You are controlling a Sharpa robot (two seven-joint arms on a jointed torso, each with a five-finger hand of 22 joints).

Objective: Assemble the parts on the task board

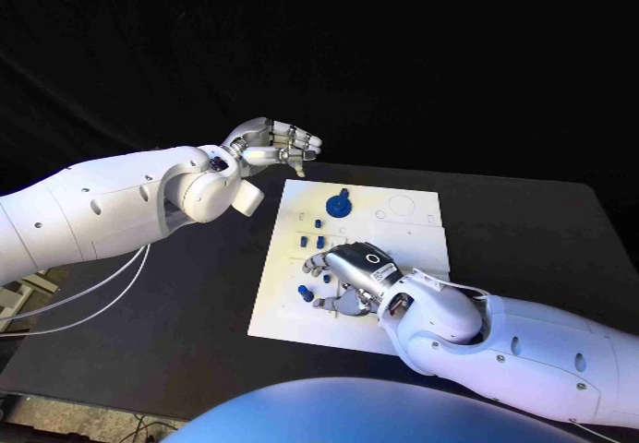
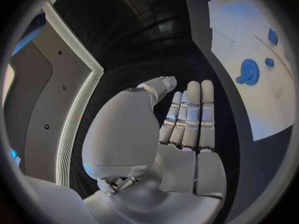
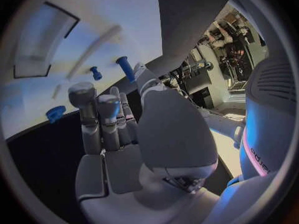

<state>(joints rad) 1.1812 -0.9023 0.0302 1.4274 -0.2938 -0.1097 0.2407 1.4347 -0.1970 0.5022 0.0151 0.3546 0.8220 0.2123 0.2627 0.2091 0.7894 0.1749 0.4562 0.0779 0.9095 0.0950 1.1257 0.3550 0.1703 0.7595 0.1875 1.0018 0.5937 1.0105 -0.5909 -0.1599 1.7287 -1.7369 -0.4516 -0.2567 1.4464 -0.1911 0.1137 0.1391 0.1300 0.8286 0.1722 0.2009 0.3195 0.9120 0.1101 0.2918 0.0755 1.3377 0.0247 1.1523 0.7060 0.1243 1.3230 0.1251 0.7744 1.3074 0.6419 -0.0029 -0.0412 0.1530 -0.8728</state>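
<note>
Left hand [image 1: 273, 145], upper centre: fingers loosely curled, holding nothing, off task board [image 1: 400, 242]. Right hand [image 1: 349, 268], lower centre over board among blue parts [image 1: 340, 204]: grasp indeterminate.

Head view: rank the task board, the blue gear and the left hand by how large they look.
1. task board
2. left hand, though it may be raised nearer the camera
3. blue gear, clearly smallest

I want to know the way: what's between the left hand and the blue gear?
In the head view, only bare white task board and black table lie between left hand and blue gear.
</note>
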